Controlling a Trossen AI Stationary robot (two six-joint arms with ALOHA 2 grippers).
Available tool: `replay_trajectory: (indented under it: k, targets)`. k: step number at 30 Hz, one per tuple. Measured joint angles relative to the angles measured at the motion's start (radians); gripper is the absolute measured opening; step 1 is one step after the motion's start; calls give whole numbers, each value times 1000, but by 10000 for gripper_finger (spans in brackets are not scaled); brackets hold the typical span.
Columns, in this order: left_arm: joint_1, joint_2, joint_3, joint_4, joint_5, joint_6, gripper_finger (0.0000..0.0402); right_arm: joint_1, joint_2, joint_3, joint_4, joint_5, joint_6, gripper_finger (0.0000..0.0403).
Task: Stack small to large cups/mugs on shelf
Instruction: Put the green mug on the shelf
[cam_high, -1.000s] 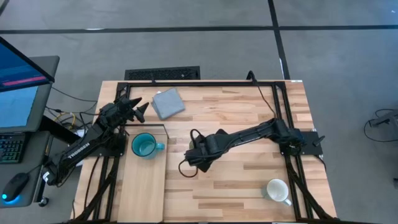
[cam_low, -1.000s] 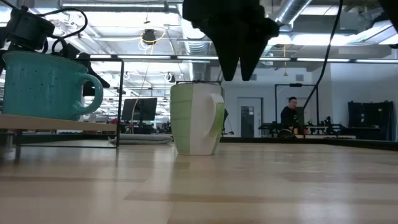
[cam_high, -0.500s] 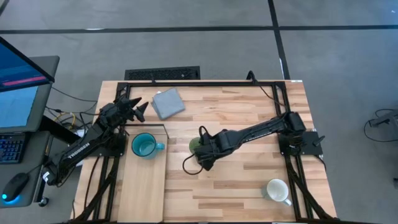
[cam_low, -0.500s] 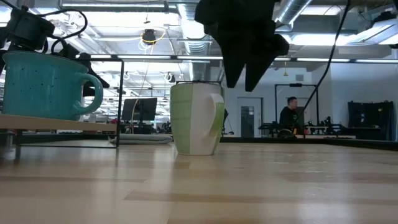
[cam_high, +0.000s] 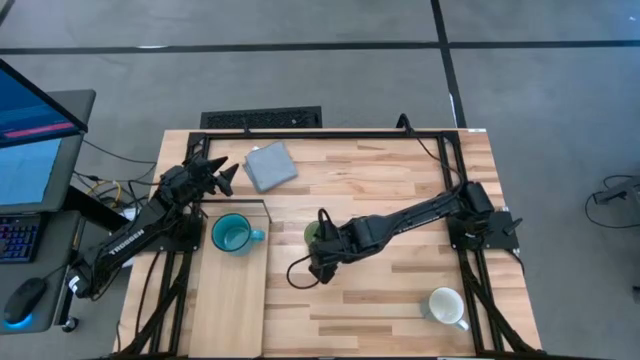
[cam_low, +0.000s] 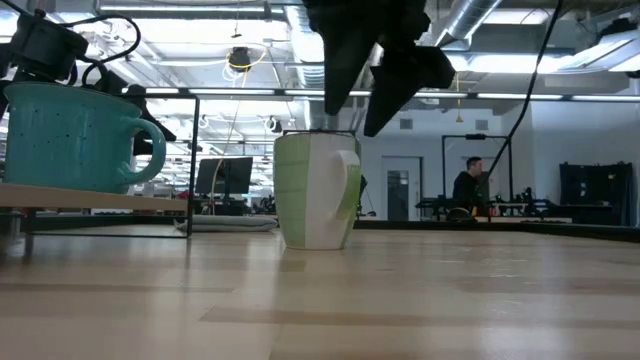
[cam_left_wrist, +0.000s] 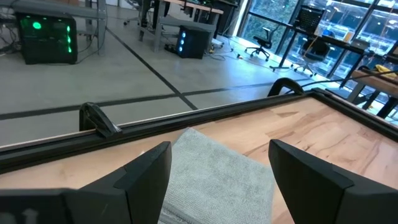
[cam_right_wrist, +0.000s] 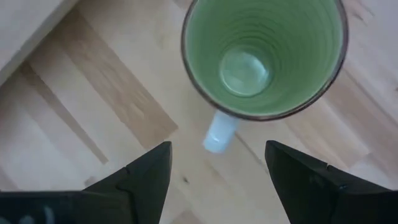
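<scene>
The light green mug (cam_high: 314, 234) (cam_low: 315, 190) stands upright on its base mid-table. My right gripper (cam_high: 322, 257) (cam_low: 356, 118) hovers open just above it, pointing down. In the right wrist view its fingers stand on either side of the mug's handle (cam_right_wrist: 219, 133), higher than the rim (cam_right_wrist: 264, 56), touching nothing. The teal mug (cam_high: 232, 235) (cam_low: 75, 135) stands upright on the far end of the pale shelf (cam_high: 228, 300). The white mug (cam_high: 446, 306) sits near the table's right near corner. My left gripper (cam_high: 224, 176) waits open by the grey pad (cam_high: 270, 165) (cam_left_wrist: 211, 174).
The grey square pad lies near the far edge, left of centre. A dark frame rail (cam_high: 330, 133) runs along the far edge, and another (cam_high: 470, 290) runs down the right side. Bare plank tabletop lies between the green mug and the white mug. A person shows in the room behind.
My right gripper has drawn a little toward the table's near edge, uncovering the green mug in the high view, and has turned about its wrist above the mug. Both mugs in the low view stand where they were.
</scene>
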Motion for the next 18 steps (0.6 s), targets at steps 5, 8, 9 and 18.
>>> replay_trajectory:
  k: [5,8,9,18]
  targets:
    - [0,0,0,0,2,0,261,16,4,0,10,5,46,282]
    - [0,0,0,0,2,0,261,18,16,-1,-1,5,84,282]
    - [0,0,0,0,2,0,261,20,16,-1,2,5,84,282]
    - [0,0,0,0,3,-5,261,19,15,-68,114,0,110,282]
